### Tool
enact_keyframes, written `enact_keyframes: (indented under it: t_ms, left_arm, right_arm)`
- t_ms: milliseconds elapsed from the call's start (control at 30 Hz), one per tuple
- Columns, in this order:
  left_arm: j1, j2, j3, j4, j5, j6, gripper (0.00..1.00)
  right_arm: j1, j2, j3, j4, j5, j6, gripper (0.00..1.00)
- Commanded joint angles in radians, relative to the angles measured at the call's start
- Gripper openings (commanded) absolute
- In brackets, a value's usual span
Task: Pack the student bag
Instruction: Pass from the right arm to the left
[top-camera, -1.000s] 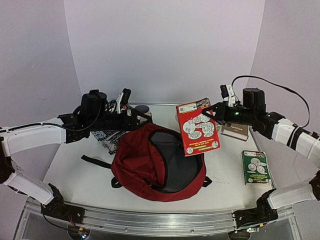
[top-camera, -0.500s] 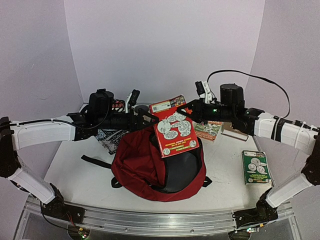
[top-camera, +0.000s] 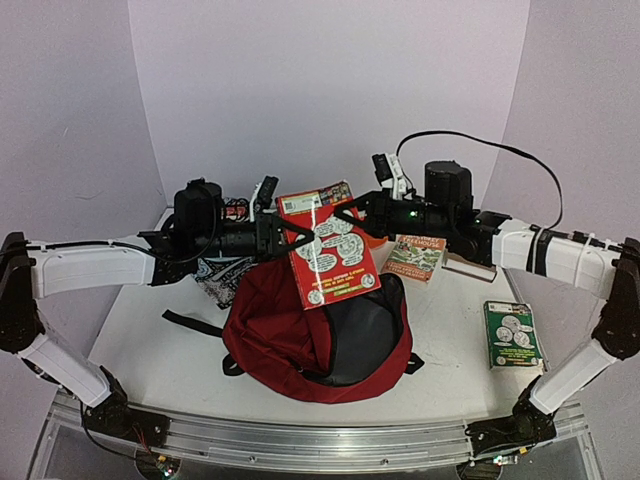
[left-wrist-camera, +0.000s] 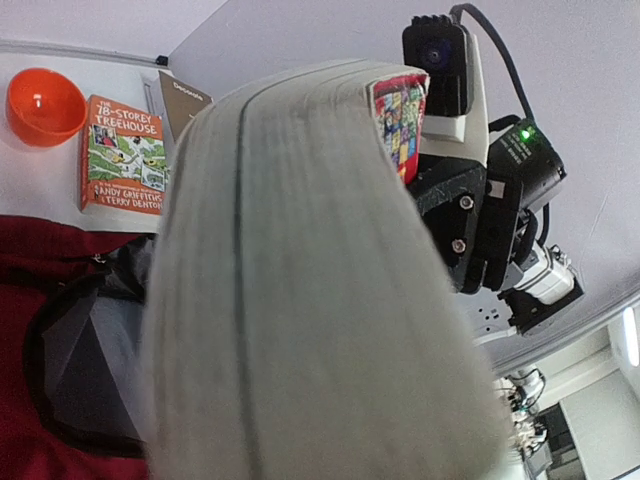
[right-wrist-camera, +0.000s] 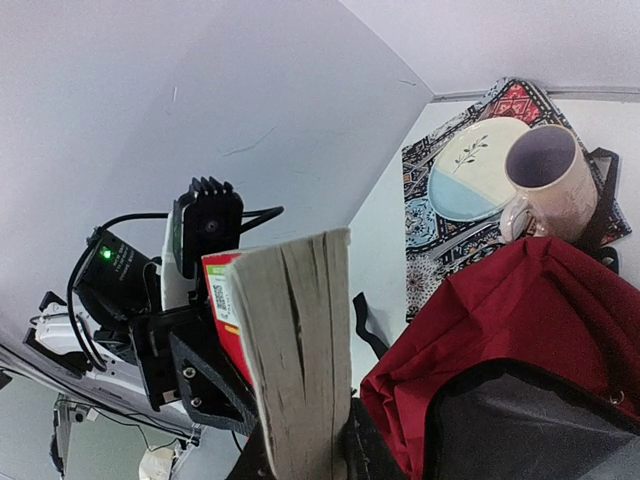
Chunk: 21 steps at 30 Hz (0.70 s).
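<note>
The student bag (top-camera: 275, 325), dark red with grey lining, lies open in the middle of the table; it also shows in the right wrist view (right-wrist-camera: 520, 300). A thick red book (top-camera: 325, 250) hangs tilted above the bag's opening. My right gripper (top-camera: 352, 212) is shut on the book's upper right corner, and its page edge (right-wrist-camera: 295, 350) rises from the jaws (right-wrist-camera: 300, 460). My left gripper (top-camera: 292, 238) is still open around the book's left edge, one finger (right-wrist-camera: 205, 385) in front of the red cover. The book's pages (left-wrist-camera: 300, 280) fill the left wrist view and hide the left jaws.
Behind the bag on the left, a patterned cloth (top-camera: 215, 272) carries a plate (right-wrist-camera: 475, 165) and a mug (right-wrist-camera: 545, 185). At back right are an orange bowl (left-wrist-camera: 45, 105), a Treehouse book (top-camera: 415, 255) and a tan box (top-camera: 470, 265). A green book (top-camera: 512, 335) lies at right.
The right arm has carried the red book leftward from the bag's right side to above its opening. The left gripper, still open, now has the book's left edge between its fingers.
</note>
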<state>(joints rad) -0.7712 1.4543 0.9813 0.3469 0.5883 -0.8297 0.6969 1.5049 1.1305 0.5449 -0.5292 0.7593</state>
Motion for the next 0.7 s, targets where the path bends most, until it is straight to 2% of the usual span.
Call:
enact_keyframes:
  t_ms: [0,100,233,300,333,500,667]
  left_arm:
    - [-0.008,-0.066,-0.045,0.162,0.002,-0.058,0.0]
    - [-0.008,-0.109,-0.086,0.191,-0.072,-0.095,0.0]
    - [-0.008,-0.149,-0.124,0.255,-0.157,-0.162,0.0]
    - [-0.008,-0.162,-0.142,0.298,-0.189,-0.19,0.0]
    - [-0.008,-0.17,-0.152,0.311,-0.205,-0.199,0.0]
    - [-0.007,-0.216,-0.202,0.38,-0.342,-0.242,0.0]
    - [-0.008,-0.235,-0.231,0.421,-0.438,-0.286,0.0]
  right_arm:
    - [0.019,-0.02,0.02,0.105,0.033,0.02,0.1]
    - [0.031,-0.054,-0.021,0.116,0.097,0.029,0.26]
    - [0.049,-0.103,-0.119,0.19,0.182,0.073,0.36]
    - [0.059,-0.126,-0.171,0.229,0.224,0.098,0.49]
    - [0.064,-0.14,-0.197,0.248,0.243,0.11,0.51]
    - [0.089,-0.205,-0.379,0.448,0.327,0.207,0.64]
    - [0.152,-0.19,-0.429,0.588,0.366,0.24,0.9]
